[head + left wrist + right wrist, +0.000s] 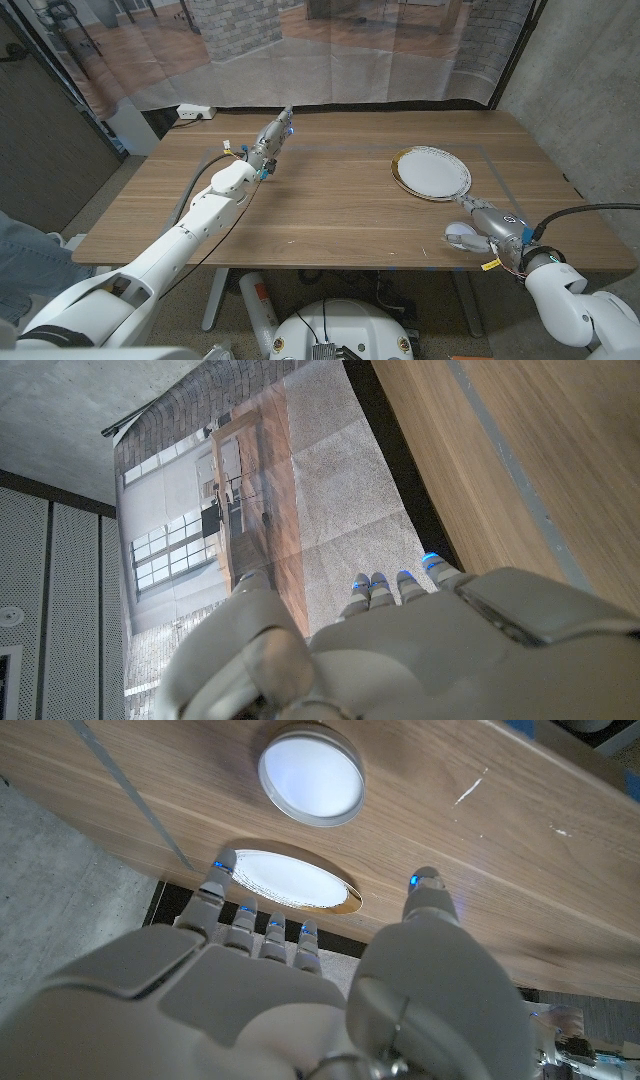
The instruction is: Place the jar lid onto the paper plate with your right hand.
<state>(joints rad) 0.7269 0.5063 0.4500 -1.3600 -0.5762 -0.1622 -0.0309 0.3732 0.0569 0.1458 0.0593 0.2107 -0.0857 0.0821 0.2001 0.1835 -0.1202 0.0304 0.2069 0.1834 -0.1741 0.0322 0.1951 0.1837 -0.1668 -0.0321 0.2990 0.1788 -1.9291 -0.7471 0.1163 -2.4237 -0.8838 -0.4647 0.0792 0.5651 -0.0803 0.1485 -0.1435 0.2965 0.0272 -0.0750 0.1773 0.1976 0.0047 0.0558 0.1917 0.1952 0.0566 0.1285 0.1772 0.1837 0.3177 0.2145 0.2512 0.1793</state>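
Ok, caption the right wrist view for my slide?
Right hand, fingers spread, hovers near the jar lid and paper plate.

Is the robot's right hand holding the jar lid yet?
No, the jar lid lies bare on the table, apart from the right hand's spread fingers.

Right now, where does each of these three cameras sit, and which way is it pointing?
Head view: sits on the robot's head, looks down at the wooden table; both arms show.
Left wrist view: rides the left wrist, looks along the left hand past the table edge towards a printed backdrop.
Right wrist view: rides the right wrist, looks over the right hand at the jar lid and paper plate.
Shared: head and right wrist views both show lid and plate.
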